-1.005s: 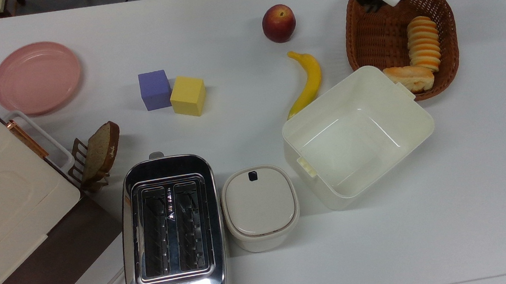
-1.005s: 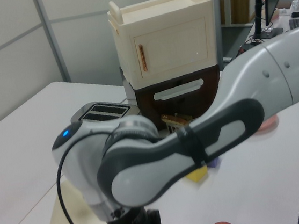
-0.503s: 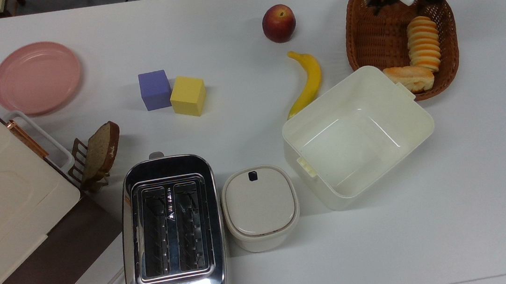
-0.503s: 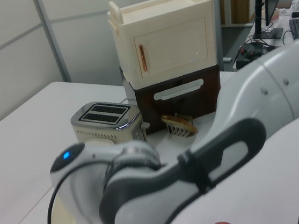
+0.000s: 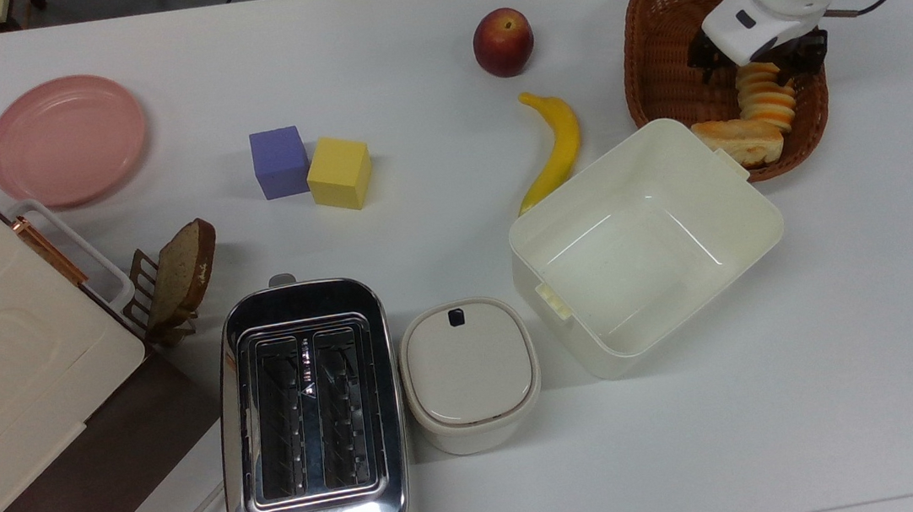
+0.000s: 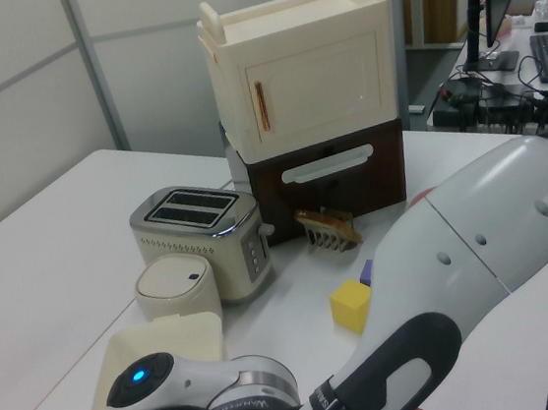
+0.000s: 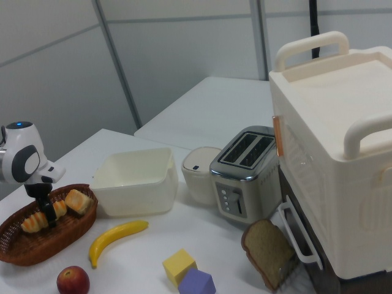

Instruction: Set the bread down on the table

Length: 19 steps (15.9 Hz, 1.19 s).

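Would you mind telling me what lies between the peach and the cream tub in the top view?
In the top view, the banana lies between the peach and the cream tub, its lower tip close to the tub's rim.

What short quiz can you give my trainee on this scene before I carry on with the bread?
1. True or false: the bread lies in the wicker basket, with the open gripper over it.
2. What touches the purple cube? A: the peach. B: the yellow cube. C: the pink plate.
3. Which fruit lies on the table beside the cream tub?

Key: 1 true; 2 B; 3 the banana.
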Each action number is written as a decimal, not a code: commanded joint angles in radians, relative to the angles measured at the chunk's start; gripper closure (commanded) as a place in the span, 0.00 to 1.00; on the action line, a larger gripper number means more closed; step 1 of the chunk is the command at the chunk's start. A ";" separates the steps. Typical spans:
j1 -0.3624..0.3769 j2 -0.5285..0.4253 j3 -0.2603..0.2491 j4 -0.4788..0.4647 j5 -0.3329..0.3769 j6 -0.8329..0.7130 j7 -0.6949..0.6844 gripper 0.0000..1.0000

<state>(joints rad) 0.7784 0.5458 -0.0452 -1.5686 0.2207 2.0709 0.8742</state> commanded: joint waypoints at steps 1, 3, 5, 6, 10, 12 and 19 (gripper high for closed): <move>0.005 -0.001 -0.005 -0.018 0.020 0.049 0.016 0.00; 0.009 -0.001 -0.005 -0.019 0.020 0.049 0.016 0.00; 0.021 -0.001 -0.005 -0.019 0.014 0.049 0.014 0.11; 0.033 0.003 -0.005 -0.019 0.008 0.051 0.014 0.20; 0.051 0.017 -0.005 -0.019 0.008 0.086 0.015 0.67; 0.050 0.017 -0.005 -0.018 0.011 0.084 0.019 1.00; 0.013 -0.084 -0.008 -0.019 0.012 -0.033 0.005 1.00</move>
<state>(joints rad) 0.8109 0.5487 -0.0466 -1.5592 0.2212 2.1238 0.8762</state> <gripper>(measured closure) 0.996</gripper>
